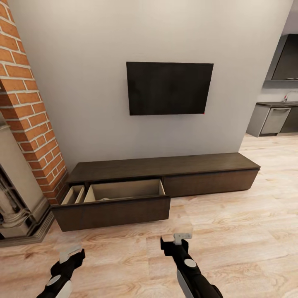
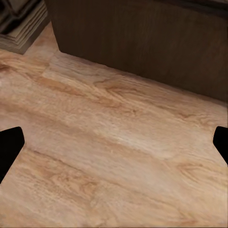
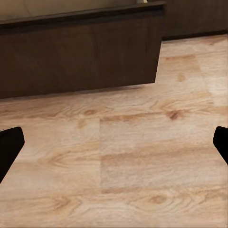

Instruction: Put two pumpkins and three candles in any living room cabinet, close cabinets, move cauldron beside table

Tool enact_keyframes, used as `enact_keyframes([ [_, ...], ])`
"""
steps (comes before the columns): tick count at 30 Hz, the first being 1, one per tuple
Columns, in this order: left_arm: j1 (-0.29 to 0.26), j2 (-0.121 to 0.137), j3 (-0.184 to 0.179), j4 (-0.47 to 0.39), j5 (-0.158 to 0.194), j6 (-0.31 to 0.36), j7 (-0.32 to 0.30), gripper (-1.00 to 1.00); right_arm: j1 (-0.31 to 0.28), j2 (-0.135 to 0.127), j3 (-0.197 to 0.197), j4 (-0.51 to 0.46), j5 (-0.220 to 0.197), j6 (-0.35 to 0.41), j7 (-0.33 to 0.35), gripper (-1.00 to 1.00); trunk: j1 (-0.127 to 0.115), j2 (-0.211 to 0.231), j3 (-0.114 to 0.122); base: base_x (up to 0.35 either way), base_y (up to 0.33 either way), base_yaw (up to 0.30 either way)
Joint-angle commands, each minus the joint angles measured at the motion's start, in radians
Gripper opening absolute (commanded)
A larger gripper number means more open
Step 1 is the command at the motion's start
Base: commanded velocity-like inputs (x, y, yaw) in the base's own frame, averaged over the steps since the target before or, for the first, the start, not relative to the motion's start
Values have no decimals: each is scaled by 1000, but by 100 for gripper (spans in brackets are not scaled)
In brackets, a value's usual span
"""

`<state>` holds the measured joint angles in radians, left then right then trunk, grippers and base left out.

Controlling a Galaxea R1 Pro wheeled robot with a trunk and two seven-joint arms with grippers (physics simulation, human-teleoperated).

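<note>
The long, low dark-brown cabinet (image 1: 207, 182) stands against the grey wall. Its left drawer (image 1: 111, 211) is pulled out, and the pale wood interior (image 1: 124, 190) is divided into compartments. I cannot make out what lies in it. My left gripper (image 1: 69, 253) (image 2: 114, 145) hovers open over the bare floor in front of the drawer's left end. My right gripper (image 1: 182, 237) (image 3: 114, 145) is open too, over the floor just off the drawer front's right corner (image 3: 156, 47). Neither holds anything. The pumpkins, candles, cauldron and table are out of view.
A red brick fireplace (image 1: 29, 116) with a stone surround (image 1: 16, 198) rises at the left, close to the open drawer. A black TV (image 1: 169, 87) hangs above the cabinet. Light wood floor (image 1: 240, 231) stretches right toward a kitchen (image 1: 275, 120).
</note>
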<state>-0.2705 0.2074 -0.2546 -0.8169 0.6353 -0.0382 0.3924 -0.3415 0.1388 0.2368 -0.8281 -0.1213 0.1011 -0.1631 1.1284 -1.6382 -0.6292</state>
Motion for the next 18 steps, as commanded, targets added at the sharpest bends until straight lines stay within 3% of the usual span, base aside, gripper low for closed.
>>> enact_keyframes([
  [1, -1, 2, -24, 15, 7, -32, 8, 100, -1, 0, 5, 6, -10, 0, -8, 100, 0, -1, -1, 0, 0, 0],
  [4, -1, 0, -60, 72, -9, -128, 8, 100, -1, 8, 6, 52, -18, -53, -9, 100, 0, -1, -1, 0, 0, 0],
  [5, -1, -5, -70, 96, -16, -163, 8, 100, -1, 14, 7, 82, -20, -102, -10, 100, 0, -1, -1, 0, 0, 0],
  [8, -1, -25, -80, 133, -38, -207, 8, 100, -2, 22, 7, 140, -19, -172, -10, 100, 0, -1, -1, 0, 0, 0],
  [9, -1, -35, -83, 146, -61, -221, 8, 100, -3, 24, 7, 160, -16, -191, -11, 100, 0, -1, -1, 0, 0, 0],
  [14, -1, -57, -85, 191, -148, -286, 8, 100, -8, 26, 7, 222, -10, -219, -12, 100, 0, -1, -1, 0, 0, 0],
  [18, -1, -76, -86, 210, -174, -323, 7, 100, -12, 30, 25, 251, 15, -226, -13, 100, 0, -1, -1, 0, 0, 0],
])
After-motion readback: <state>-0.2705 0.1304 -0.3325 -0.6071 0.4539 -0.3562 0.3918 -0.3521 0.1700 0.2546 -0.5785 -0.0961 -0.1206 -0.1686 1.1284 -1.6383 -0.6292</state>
